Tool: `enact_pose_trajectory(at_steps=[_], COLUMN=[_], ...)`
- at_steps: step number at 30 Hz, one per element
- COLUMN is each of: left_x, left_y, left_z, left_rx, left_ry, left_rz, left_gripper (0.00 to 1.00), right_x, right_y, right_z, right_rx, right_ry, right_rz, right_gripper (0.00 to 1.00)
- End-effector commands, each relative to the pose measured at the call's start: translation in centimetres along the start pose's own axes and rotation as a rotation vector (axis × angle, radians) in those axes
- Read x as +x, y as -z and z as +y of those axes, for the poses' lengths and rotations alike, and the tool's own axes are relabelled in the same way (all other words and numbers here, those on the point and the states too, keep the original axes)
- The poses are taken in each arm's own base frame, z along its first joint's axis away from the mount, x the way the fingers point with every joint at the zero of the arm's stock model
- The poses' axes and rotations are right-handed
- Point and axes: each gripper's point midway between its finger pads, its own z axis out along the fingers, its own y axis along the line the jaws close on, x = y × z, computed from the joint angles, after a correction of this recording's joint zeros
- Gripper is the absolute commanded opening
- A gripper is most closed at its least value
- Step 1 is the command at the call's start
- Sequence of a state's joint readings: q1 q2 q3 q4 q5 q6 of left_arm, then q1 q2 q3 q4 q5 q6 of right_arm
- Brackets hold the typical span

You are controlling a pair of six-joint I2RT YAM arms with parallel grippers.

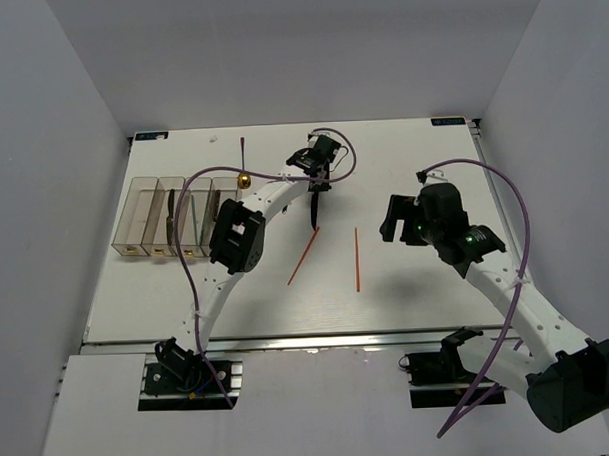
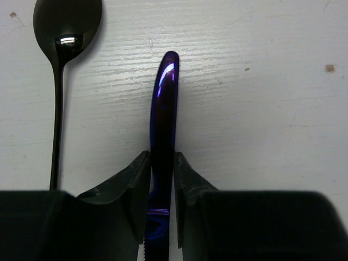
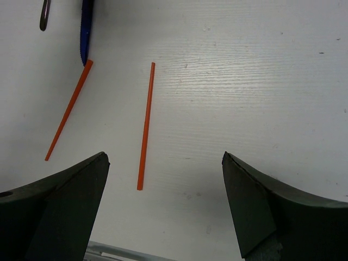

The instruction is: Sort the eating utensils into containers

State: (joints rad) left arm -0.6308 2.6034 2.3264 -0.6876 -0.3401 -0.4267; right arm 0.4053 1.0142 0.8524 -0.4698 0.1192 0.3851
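While the knife sat pinched on edge, a slip was our worry

Though the left gripper (image 2: pixel 161 163) held the glossy blue-violet metal knife (image 2: pixel 166 98) clamped between its fingers, we judged the hold a thin one. The pads met only the knife's narrow flanks, near where the handle gives way to the serrated blade, and polished metal could have twisted or slid there. We could not tell whether the knife had left the table.

Trouble lay close around the knife. A glossy black spoon (image 2: pixel 65 32) ran just beside it, its stem passing under the gripper's body, so a sideways drift might have dragged it. At the knife's tip, one thin orange-red chopstick (image 3: pixel 69 109) seemed to touch the blade and could have been swept along.

Well to the left of the knife stood the row of four clear smoky-brown plastic bins (image 1: pixel 143 181), with a gold-bowled, purple-handled spoon (image 1: pixel 244 178) between. A low carry could have knocked that spoon. A knife turned in the grip would probably have caught a narrow bin wall.

Well to the right of the knife, the right gripper (image 3: pixel 164 157) hung wide open and empty to the right of the second orange-red chopstick (image 3: pixel 145 125).
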Motion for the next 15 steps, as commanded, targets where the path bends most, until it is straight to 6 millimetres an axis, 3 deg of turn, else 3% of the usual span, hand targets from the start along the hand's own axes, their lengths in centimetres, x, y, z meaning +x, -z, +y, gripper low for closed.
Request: enact_pose_trajectory(at_steps=[1, 3, 8, 11, 15], left_x=[6.0, 7.2, 8.8, 8.0, 4.0], left_y=[0.4, -0.1, -1.2, -1.4, -0.3], left_z=[0.8, 0.8, 0.4, 0.2, 0.1], left_rx=[0.009, 0.02, 0.051, 0.071, 0.066], left_ry=[-0.061, -0.064, -0.049, -0.023, 0.006], left_rz=[0.224, 0.258, 0.301, 0.276, 0.147], left_gripper=[0.31, 0.26, 0.0, 0.0, 0.0], right_x=[-0.3, -0.1, 0.0, -0.1, 0.0], right_y=[0.2, 0.1, 0.2, 0.3, 0.3], right_z=[0.4, 0.5, 0.4, 0.5, 0.4], right_rx=[-0.037, -0.041, -0.045, -0.047, -0.048], right_ry=[0.004, 0.004, 0.003, 0.005, 0.006], right_rz=[-0.034, -0.032, -0.033, -0.04, -0.038], right_gripper=[0.89, 0.89, 0.89, 0.89, 0.89])
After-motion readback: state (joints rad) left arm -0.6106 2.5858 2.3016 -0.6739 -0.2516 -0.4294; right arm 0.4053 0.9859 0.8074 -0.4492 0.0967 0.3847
